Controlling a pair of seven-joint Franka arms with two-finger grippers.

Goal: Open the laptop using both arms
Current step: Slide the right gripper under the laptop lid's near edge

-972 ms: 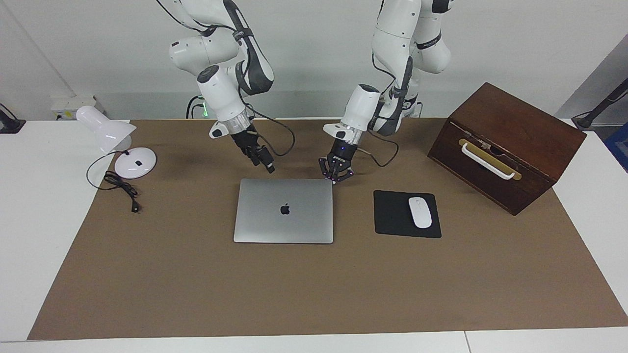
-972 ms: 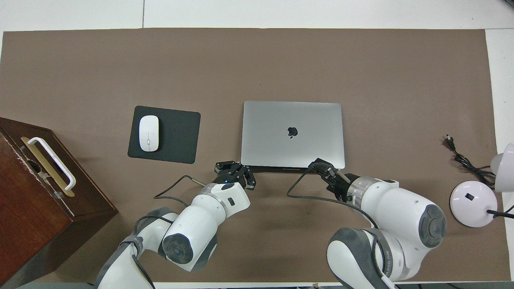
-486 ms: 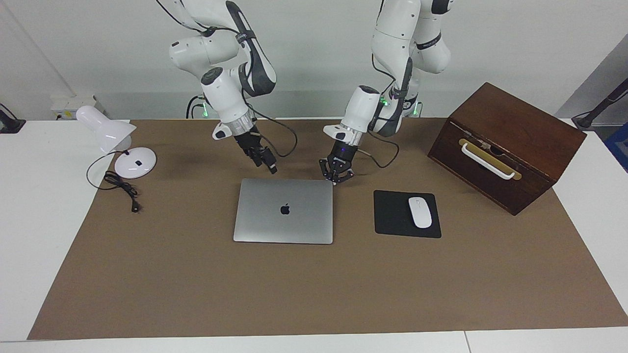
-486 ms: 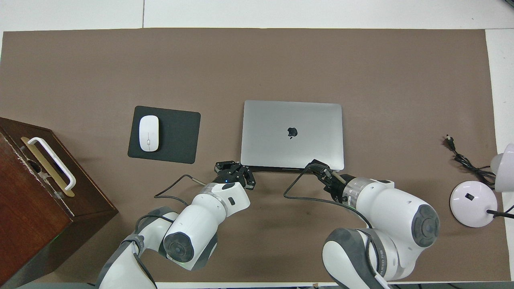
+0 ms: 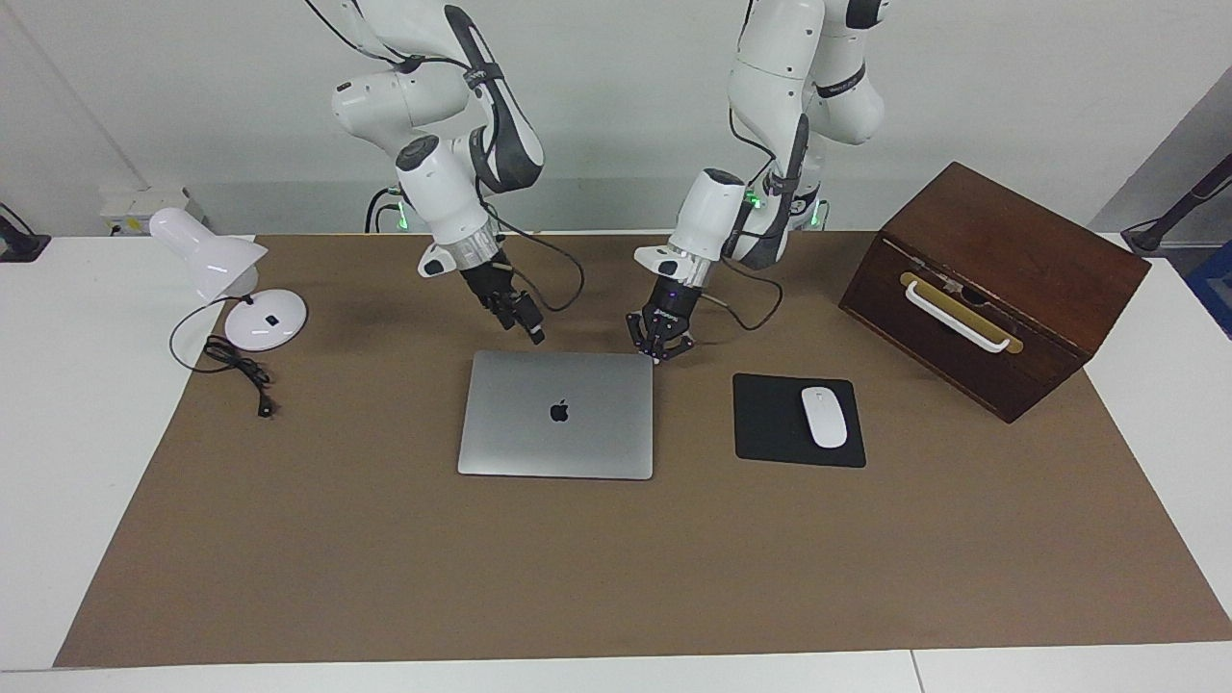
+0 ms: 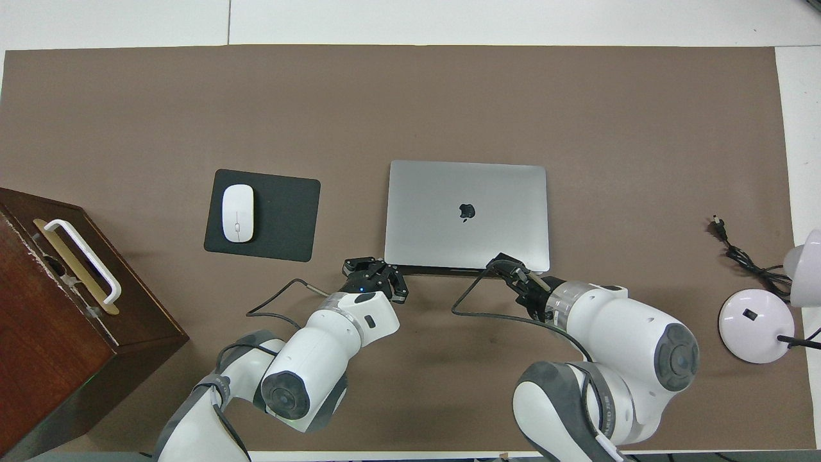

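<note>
**On brown mat, both arms at shut laptop's near edge**

Facing view: thin silver-grey metal laptop (image 5: 556,414) lies flat, closed, mid-mat beside black mouse pad (image 5: 798,421). Left gripper (image 5: 659,353), fingertips together, at its corner; right gripper (image 5: 532,333), fingers unclear, over robot-side edge.

Overhead view: same edge w/ both grippers (image 6: 375,266) (image 6: 507,264). Likely stiff, slick, light; lift lid lip, pin base.

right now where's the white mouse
The flat white computer mouse lies on the black rectangular mouse pad, beside the closed silver-grey laptop, toward the left arm's end.
</note>
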